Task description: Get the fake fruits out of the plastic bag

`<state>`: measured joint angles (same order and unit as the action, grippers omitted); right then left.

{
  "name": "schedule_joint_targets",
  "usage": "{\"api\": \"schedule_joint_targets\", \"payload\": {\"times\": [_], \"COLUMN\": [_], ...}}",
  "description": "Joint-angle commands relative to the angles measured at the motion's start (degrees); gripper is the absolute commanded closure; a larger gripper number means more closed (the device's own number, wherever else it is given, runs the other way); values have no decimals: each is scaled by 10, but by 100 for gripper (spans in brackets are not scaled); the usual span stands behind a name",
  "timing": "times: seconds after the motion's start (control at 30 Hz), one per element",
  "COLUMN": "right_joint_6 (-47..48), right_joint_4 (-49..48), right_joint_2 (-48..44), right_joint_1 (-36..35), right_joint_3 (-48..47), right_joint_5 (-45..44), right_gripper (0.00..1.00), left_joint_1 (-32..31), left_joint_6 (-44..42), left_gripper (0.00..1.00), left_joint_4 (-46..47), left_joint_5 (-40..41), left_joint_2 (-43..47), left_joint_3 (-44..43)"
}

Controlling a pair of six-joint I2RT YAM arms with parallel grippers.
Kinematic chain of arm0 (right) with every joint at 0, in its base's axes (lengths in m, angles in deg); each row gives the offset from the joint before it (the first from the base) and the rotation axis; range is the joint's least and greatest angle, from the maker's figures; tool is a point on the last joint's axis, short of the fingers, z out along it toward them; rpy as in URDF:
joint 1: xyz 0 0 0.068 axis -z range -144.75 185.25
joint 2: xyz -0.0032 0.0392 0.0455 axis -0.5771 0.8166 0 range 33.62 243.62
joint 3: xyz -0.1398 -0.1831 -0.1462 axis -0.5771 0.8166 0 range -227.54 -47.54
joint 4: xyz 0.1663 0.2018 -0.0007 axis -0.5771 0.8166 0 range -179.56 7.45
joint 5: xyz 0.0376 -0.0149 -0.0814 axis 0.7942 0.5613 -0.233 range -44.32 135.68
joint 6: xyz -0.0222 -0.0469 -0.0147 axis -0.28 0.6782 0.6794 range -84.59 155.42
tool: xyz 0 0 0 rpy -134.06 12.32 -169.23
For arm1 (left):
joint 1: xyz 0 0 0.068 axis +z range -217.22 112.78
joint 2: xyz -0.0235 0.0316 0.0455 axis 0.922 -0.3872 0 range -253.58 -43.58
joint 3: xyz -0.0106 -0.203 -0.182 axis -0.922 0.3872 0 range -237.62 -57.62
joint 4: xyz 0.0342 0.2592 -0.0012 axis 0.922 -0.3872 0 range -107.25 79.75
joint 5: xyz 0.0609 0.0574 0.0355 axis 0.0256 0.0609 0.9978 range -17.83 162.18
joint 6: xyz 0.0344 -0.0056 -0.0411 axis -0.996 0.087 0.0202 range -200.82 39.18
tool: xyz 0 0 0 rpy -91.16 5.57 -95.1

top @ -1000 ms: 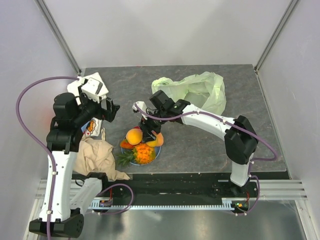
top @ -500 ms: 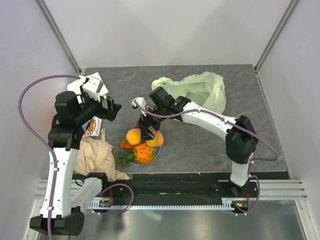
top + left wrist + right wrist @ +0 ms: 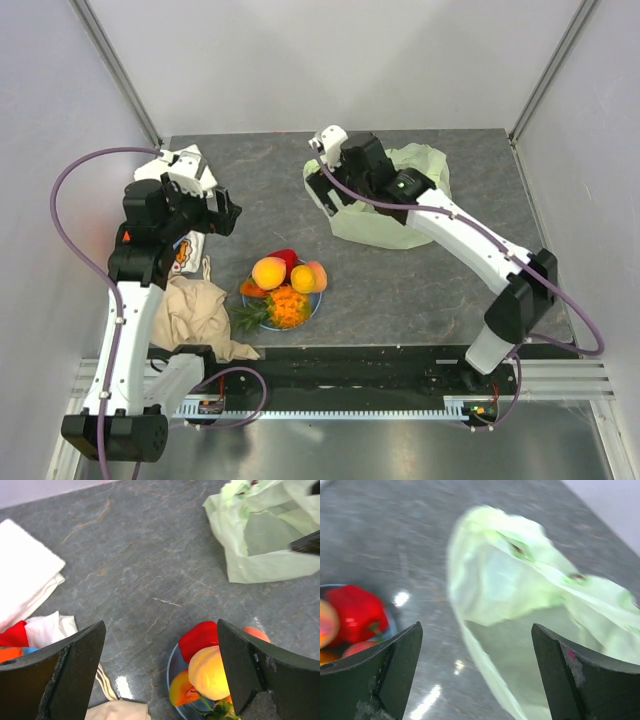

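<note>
The fake fruits lie piled on a round light-blue plate (image 3: 319, 301): a peach (image 3: 268, 272), a red pepper piece (image 3: 286, 258), a yellow-orange round one (image 3: 310, 277) and the pineapple (image 3: 286, 306). The pale green plastic bag (image 3: 400, 205) lies at the back right, its mouth facing up. My right gripper (image 3: 320, 186) is open and empty at the bag's mouth (image 3: 510, 580); no fruit shows inside. My left gripper (image 3: 226, 211) is open and empty, held above the table left of the plate. Its view shows the red pepper piece (image 3: 200, 637), the peach (image 3: 210, 670) and the bag (image 3: 260, 540).
A beige cloth (image 3: 195, 315) lies left of the plate at the near edge. A folded white cloth (image 3: 183, 163) and a colourful packet (image 3: 181, 253) lie at the left. Enclosure walls stand close round the grey table (image 3: 260, 180).
My right gripper has left the plate and swung back up to the bag's mouth, empty. The yellow-orange fruit it hovered over stays on the plate. The left arm shifted slightly.
</note>
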<state>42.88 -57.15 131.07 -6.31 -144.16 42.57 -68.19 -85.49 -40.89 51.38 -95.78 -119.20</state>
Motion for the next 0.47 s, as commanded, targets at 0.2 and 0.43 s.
{"api": "schedule_joint_targets", "payload": {"times": [0.2, 0.43], "right_joint_6": [47, 47], "right_joint_4": [-74, -73], "right_joint_2": [-144, -162], "right_joint_1": [-1, 11], "right_joint_3": [139, 153], "right_joint_5": [-224, -223], "right_gripper": [2, 2], "left_joint_1": [9, 37], "left_joint_6": [10, 21], "left_gripper": [1, 1], "left_joint_4": [63, 87], "left_joint_5": [59, -7], "left_joint_2": [-22, -22], "left_joint_3": [51, 66]}}
